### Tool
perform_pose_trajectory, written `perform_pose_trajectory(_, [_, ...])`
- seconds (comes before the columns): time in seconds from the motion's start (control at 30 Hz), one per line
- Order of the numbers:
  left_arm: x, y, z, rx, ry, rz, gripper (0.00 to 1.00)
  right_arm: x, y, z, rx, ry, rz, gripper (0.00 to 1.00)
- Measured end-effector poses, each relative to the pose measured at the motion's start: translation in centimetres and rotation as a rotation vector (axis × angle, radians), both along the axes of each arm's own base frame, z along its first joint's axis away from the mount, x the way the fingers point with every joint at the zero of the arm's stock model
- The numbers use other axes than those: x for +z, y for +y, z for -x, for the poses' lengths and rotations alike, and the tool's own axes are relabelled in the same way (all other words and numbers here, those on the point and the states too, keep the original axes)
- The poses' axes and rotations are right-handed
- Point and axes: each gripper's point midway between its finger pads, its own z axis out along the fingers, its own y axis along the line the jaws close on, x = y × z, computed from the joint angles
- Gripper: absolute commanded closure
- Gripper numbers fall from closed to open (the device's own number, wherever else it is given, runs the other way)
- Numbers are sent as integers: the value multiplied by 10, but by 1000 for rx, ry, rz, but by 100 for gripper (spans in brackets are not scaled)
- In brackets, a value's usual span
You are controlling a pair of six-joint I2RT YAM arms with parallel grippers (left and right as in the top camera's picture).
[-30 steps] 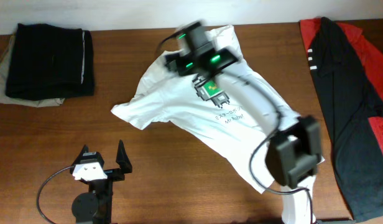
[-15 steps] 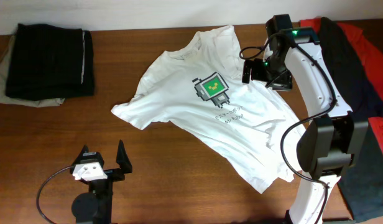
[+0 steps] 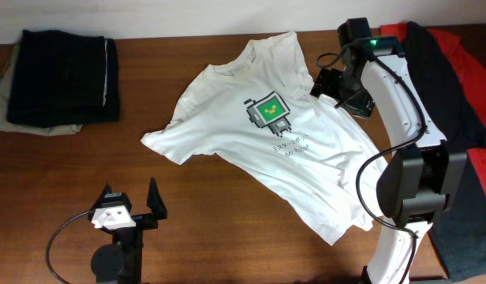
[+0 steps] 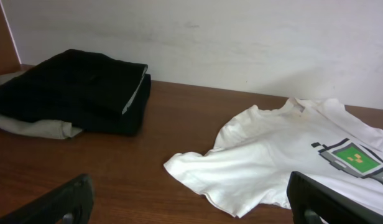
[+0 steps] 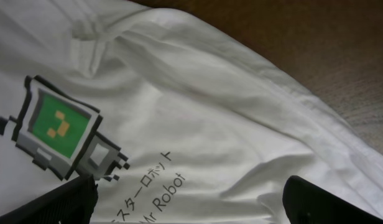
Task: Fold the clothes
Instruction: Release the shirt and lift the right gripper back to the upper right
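Note:
The white T-shirt (image 3: 259,142) lies spread and rumpled on the wooden table, print side up, with its green-and-black pixel print (image 3: 268,112) and grey lettering showing. My right gripper (image 3: 328,85) hovers open over the shirt's right shoulder area; its wrist view shows the shirt (image 5: 198,124) and print (image 5: 58,127) between spread fingers (image 5: 328,202). My left gripper (image 3: 131,207) is open and empty near the table's front left, apart from the shirt; its wrist view shows the shirt's sleeve (image 4: 241,174) ahead.
A folded black garment on a beige one (image 3: 61,77) lies at the back left, also in the left wrist view (image 4: 73,93). A red-and-black garment (image 3: 444,118) lies along the right side. Bare wood (image 3: 227,229) lies in front.
My right arm swung from over the shirt's collar area to its right side a second ago, then barely shifted. The shirt and left gripper have not moved.

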Motion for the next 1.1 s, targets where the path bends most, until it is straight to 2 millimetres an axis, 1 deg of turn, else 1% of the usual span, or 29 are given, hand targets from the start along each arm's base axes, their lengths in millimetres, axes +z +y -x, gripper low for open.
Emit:
perform_pose_trajectory(0.1, [0,1,0,4,0,-3,1,-3,-3,7,-15,29,4,1])
perform_pose_trajectory(0.17, [0,1,0,4,1,-3,1,-4,-3,7,-18,29,4,0])
perform_pose_trajectory(0.2, [0,1,0,4,1,-3,1,-4,-3,7,-18,30,3,3])
perform_pose_trajectory(0.23, [0,1,0,4,1,-3,1,-4,-2,7,-21,33,-1,9])
perform_pose_trajectory(0.27, [0,1,0,4,1,-3,1,-4,-2,7,-21,33,-5,23])
perform_pose_trajectory(0.37, [0,1,0,4,1,-3,1,-5,-2,7,-26,33,-6,26])
perform_pose_trajectory(0.4, [0,1,0,4,0,-3,1,-9,-4,9,-37,43,4,27])
perform_pose_trajectory(0.43, [0,1,0,4,1,-3,1,-15,-8,14,-60,63,25,41])
perform_pose_trajectory(0.47, [0,1,0,5,1,-3,1,-25,-14,22,-83,96,56,64])
perform_pose_trajectory(0.53, [0,1,0,7,0,-4,1,-42,-22,36,-127,150,78,85])
perform_pose_trajectory(0.57, [0,1,0,7,1,-4,1,-47,-24,40,-139,168,77,90])
perform_pose_trajectory(0.6, [0,1,0,7,0,-4,1,-53,-26,47,-150,192,72,91])
perform_pose_trajectory(0.67, [0,1,0,7,0,-4,1,-66,-25,60,-164,241,65,96])
perform_pose_trajectory(0.77, [0,1,0,7,0,-4,1,-87,-23,84,-198,319,57,96])
perform_pose_trajectory(0.8, [0,1,0,7,0,-4,1,-94,-22,88,-204,326,48,96])
perform_pose_trajectory(0.83, [0,1,0,7,0,-4,1,-101,-20,95,-209,348,40,96])
perform_pose_trajectory(0.9, [0,1,0,7,0,-4,1,-106,-19,100,-211,360,35,96])
perform_pose_trajectory(1.03, [0,1,0,7,0,-4,1,-114,-19,99,-212,346,29,96])
perform_pose_trajectory(1.1, [0,1,0,7,0,-4,1,-114,-19,99,-212,345,33,96])
